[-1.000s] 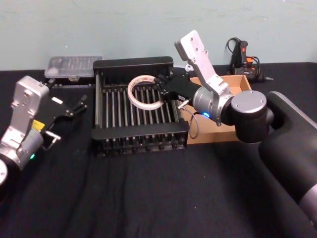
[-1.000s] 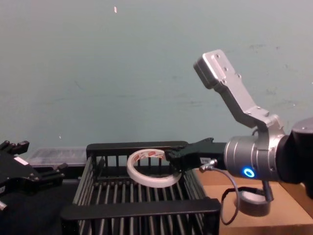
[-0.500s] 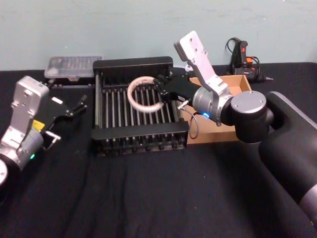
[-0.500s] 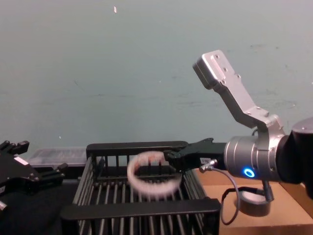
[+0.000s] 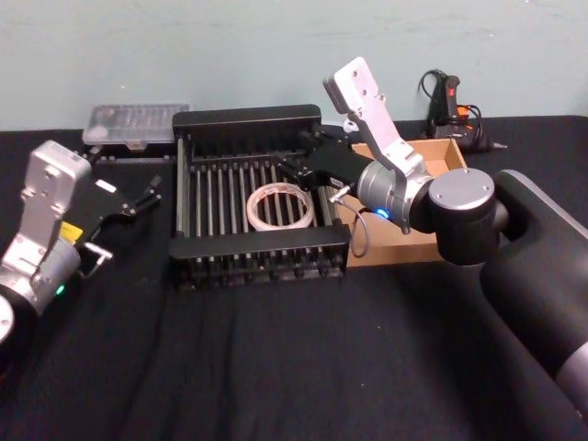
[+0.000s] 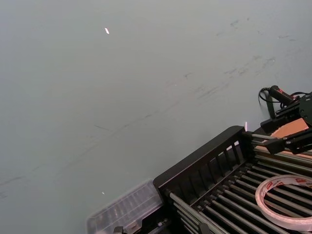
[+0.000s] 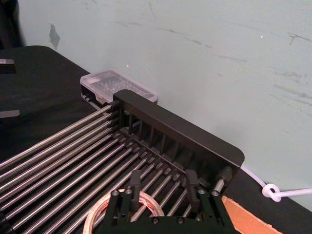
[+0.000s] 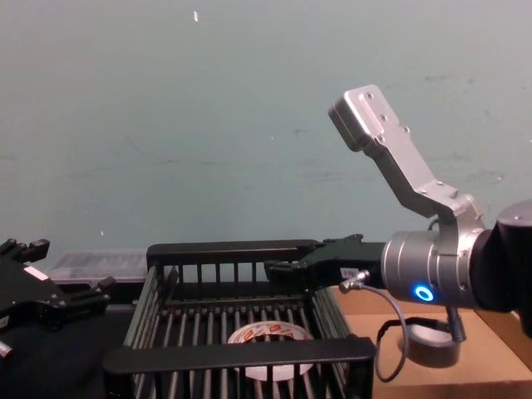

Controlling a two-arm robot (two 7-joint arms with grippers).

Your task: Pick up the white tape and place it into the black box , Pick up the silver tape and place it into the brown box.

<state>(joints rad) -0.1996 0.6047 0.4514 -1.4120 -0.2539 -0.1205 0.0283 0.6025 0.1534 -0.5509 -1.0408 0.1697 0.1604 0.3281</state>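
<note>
The white tape (image 5: 280, 204) lies flat on the slatted floor of the black box (image 5: 248, 118), right of its middle; it also shows as a ring (image 8: 268, 335) (image 6: 282, 180) (image 7: 97, 212) in the other views. My right gripper (image 5: 296, 163) (image 8: 278, 269) (image 7: 164, 187) hovers open above the crate's right side, with nothing between its fingers. The silver tape (image 8: 428, 342) rests in the brown box (image 8: 474, 370) (image 5: 446, 158), behind my right forearm. My left gripper (image 5: 142, 195) is parked open, left of the crate.
A clear plastic case (image 5: 135, 122) (image 7: 117, 85) sits behind the crate's left corner. A black tool with a red part (image 5: 450, 101) and its cables lie at the back right. A white cord (image 7: 273, 191) runs by the wall. Black cloth covers the table.
My right gripper has opened and the white tape has fallen from its fingers onto the crate's floor. The left arm has not moved.
</note>
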